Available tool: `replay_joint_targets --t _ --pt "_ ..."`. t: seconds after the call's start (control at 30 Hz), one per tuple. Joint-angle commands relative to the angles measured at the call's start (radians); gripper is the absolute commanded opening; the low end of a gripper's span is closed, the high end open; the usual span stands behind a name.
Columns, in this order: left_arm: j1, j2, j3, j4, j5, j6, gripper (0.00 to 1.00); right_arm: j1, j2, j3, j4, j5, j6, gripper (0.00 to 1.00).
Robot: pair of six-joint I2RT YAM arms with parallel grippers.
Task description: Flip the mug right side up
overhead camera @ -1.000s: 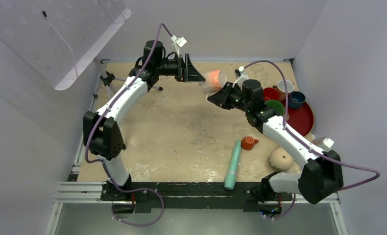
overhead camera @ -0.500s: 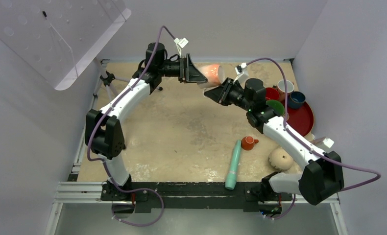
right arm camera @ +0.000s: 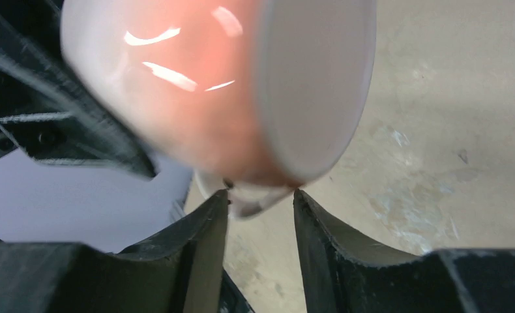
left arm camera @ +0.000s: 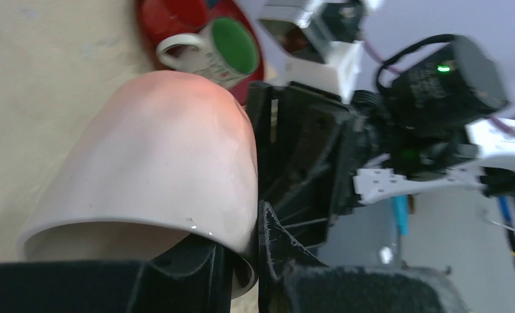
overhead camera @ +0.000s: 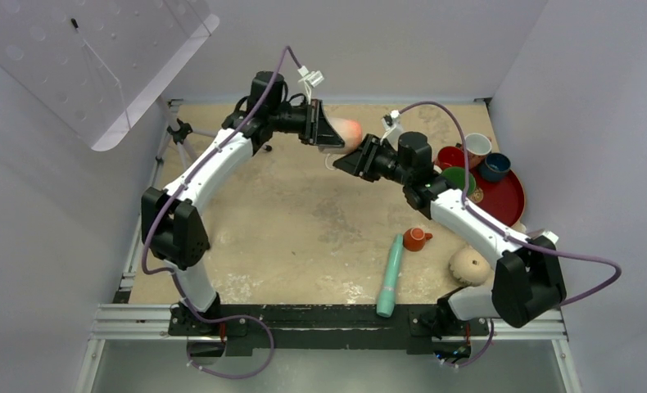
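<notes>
A round beige thing sits on the table beside the right arm's base, and neither gripper touches it. Both grippers meet in the air at the back of the table around a pale cup (overhead camera: pixel 349 129) with peach-pink on its outside near the base. My left gripper (overhead camera: pixel 330 131) (left arm camera: pixel 258 215) is shut on that cup's wall (left arm camera: pixel 157 163), with one finger inside the rim and one outside. My right gripper (overhead camera: pixel 346 160) (right arm camera: pixel 260 195) is open, its fingertips spread either side of the cup's small handle (right arm camera: pixel 255 199).
A red tray (overhead camera: pixel 513 201) at the right edge carries a white mug with a green inside (overhead camera: pixel 459 178) (left arm camera: pixel 225 52), a white cup (overhead camera: pixel 477 145), a blue cup (overhead camera: pixel 495 166) and a red one (overhead camera: pixel 451 155). A small orange cup (overhead camera: pixel 416 238) and a teal cylinder (overhead camera: pixel 390 277) lie mid-right.
The right arm held the pale cup beside the left gripper. The left gripper closed on the cup's rim, and the right gripper's fingers spread apart.
</notes>
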Motion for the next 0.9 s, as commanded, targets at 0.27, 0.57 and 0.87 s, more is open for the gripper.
replay_joint_targets --t 0.27,0.57,0.87 --pt "-0.078 -0.119 0.05 -0.778 -0.637 1.279 0.0 0.012 -0.082 0.109 -0.453 0.226 -0.258 0.76" --pt "-0.18 -0.26 -0.097 -1.153 -0.77 2.078 0.0 0.057 0.012 0.43 -0.684 0.422 -0.391 0.91" --pt "-0.274 -0.322 -0.097 -1.202 -0.923 2.344 0.0 0.269 0.234 0.687 -0.693 0.27 -0.471 0.86"
